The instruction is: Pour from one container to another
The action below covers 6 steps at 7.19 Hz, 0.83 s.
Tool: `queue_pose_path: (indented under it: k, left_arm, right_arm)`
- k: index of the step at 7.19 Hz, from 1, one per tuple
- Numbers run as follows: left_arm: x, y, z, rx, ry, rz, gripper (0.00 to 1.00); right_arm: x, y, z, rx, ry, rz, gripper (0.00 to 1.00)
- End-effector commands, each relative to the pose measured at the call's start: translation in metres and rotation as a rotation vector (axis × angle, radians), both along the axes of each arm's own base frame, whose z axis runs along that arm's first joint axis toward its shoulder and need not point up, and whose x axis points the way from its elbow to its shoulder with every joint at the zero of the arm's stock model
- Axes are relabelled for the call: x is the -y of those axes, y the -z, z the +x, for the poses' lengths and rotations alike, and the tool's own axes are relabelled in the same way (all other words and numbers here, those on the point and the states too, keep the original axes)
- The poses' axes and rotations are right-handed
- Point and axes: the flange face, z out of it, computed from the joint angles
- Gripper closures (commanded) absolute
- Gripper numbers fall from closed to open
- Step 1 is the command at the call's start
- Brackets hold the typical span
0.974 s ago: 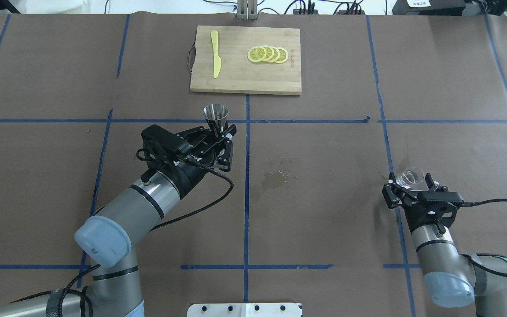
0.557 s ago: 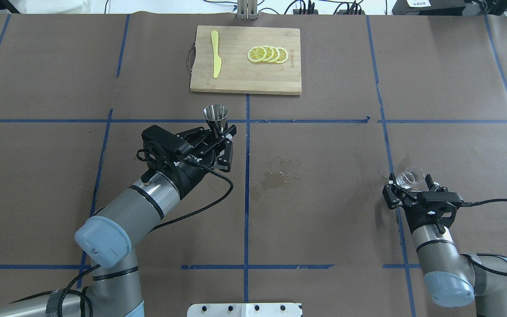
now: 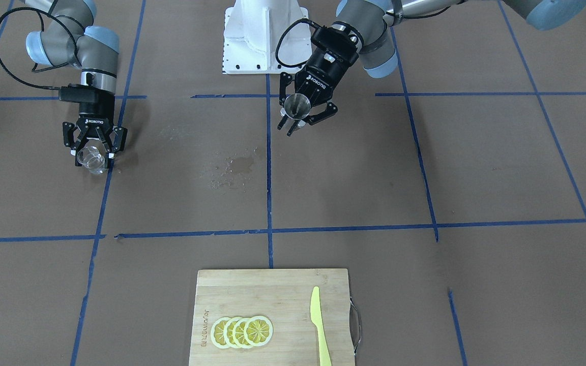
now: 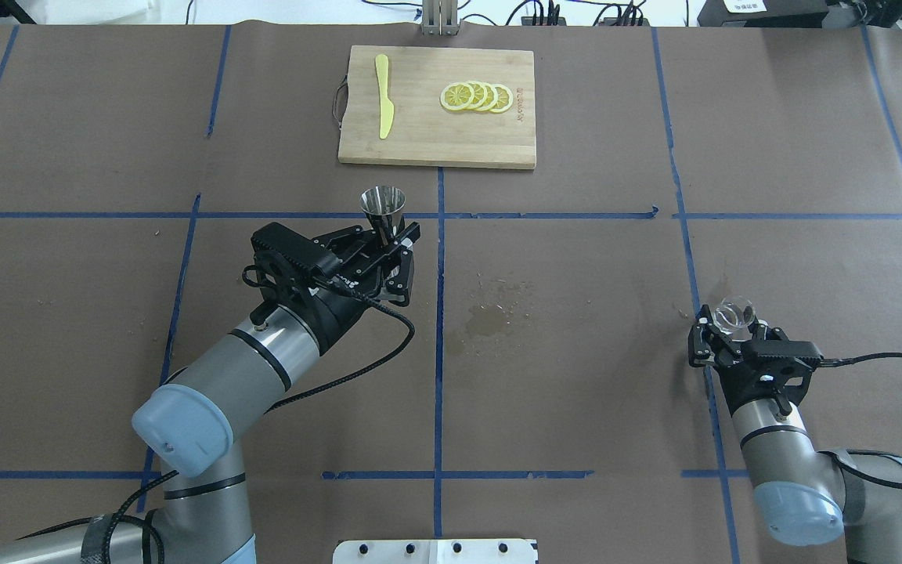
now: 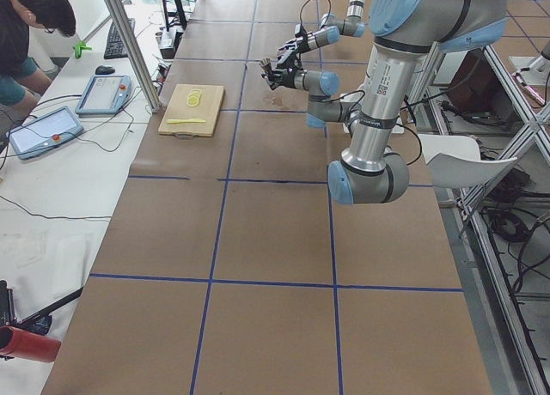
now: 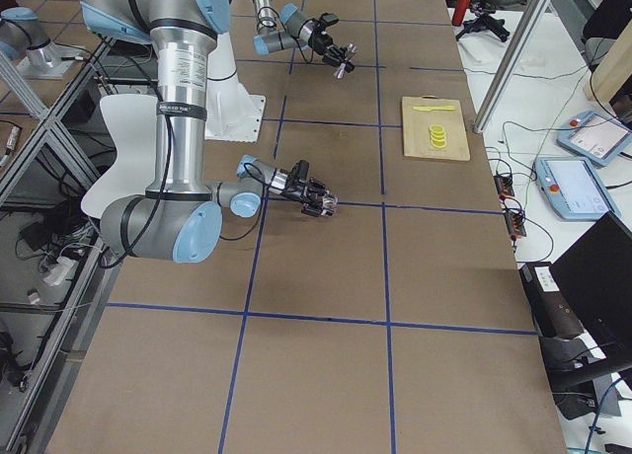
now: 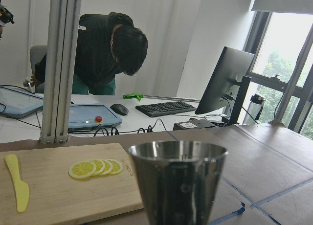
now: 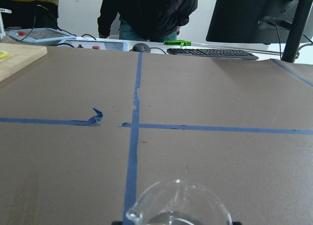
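The jigger (image 4: 383, 204) stands upright near the tabletop's (image 4: 576, 376) middle, long axis vertical, its wide mouth up and showing bare steel inside. The left gripper (image 4: 388, 239) pinches it at the waist. Towards the tabletop's right edge, the right gripper (image 4: 731, 325) is closing around the clear beaker (image 3: 91, 158), mouth up, and its contents cannot be told.
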Motion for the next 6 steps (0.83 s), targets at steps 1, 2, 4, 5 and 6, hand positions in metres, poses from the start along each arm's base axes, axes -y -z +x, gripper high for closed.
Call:
queue_pose_path:
  k: [1, 2, 4, 5, 6]
  left_arm:
    - [0.000, -0.001, 0.000, 0.001, 0.000, 0.000, 1.00]
    - [0.000, -0.001, 0.000, 0.001, 0.000, 0.000, 1.00]
    - [0.000, 0.000, 0.000, 0.000, 0.000, 0.000, 1.00]
    - [0.000, 0.000, 0.000, 0.000, 0.000, 0.000, 1.00]
    - [0.000, 0.000, 0.000, 0.000, 0.000, 0.000, 1.00]
  right_arm:
    - [0.001, 0.000, 0.001, 0.000, 0.001, -0.004, 0.98]
    - [0.001, 0.002, 0.005, 0.020, -0.002, -0.002, 1.00]
    - [0.003, 0.015, 0.016, 0.124, 0.001, 0.022, 1.00]
    - [0.003, 0.029, 0.019, 0.104, 0.018, 0.040, 1.00]
    - [0.003, 0.035, 0.021, 0.003, 0.056, 0.078, 1.00]
